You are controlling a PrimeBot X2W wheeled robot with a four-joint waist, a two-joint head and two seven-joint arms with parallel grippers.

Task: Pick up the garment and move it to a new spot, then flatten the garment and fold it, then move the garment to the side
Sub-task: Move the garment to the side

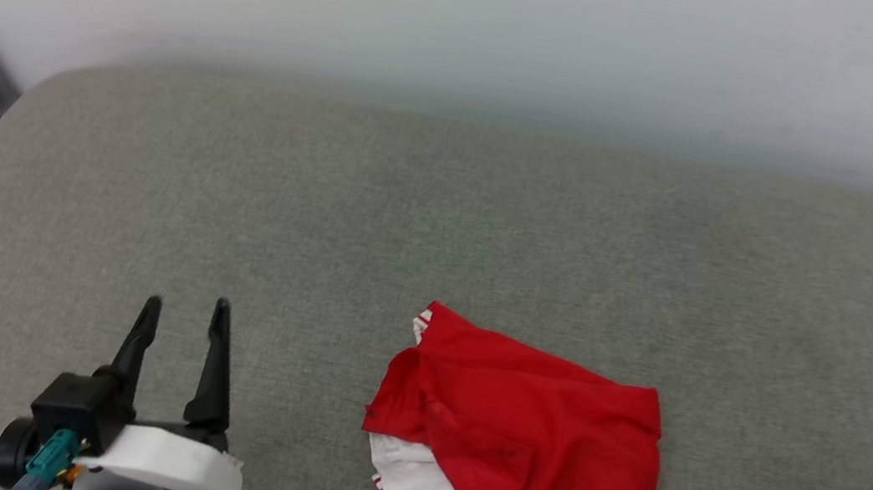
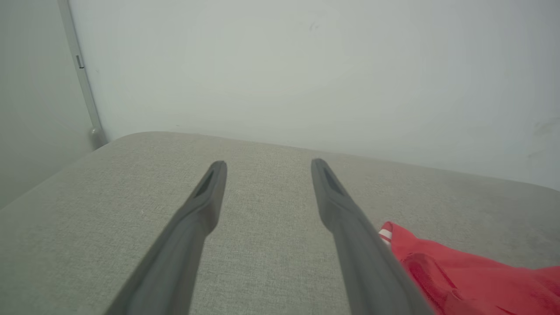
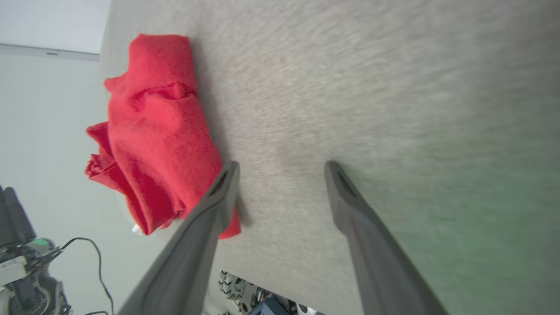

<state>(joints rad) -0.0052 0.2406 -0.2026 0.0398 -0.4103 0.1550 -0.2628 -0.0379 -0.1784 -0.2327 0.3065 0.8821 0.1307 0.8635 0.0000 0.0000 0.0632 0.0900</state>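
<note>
One garment (image 1: 537,440), a bright red jersey shirt with a white sleeve and stripe trim showing at its left side, lies in a compact, rumpled bundle near the front edge of the grey upholstered cushion (image 1: 440,220). It sits between the grippers, closer to the right one.

The left gripper (image 1: 188,303) has its fingers spread apart with nothing between them, well to the shirt's left. The right gripper (image 3: 282,164) is likewise spread and empty, low over the cushion just beside the shirt.

The layers are doubled over but the edges are uneven. That fits either a loosely folded shirt set to the side or a crumpled one yet to be lifted and flattened, and the pictures do not settle which.

Count: one shirt, one cushion, two grippers, two fingers each.
</note>
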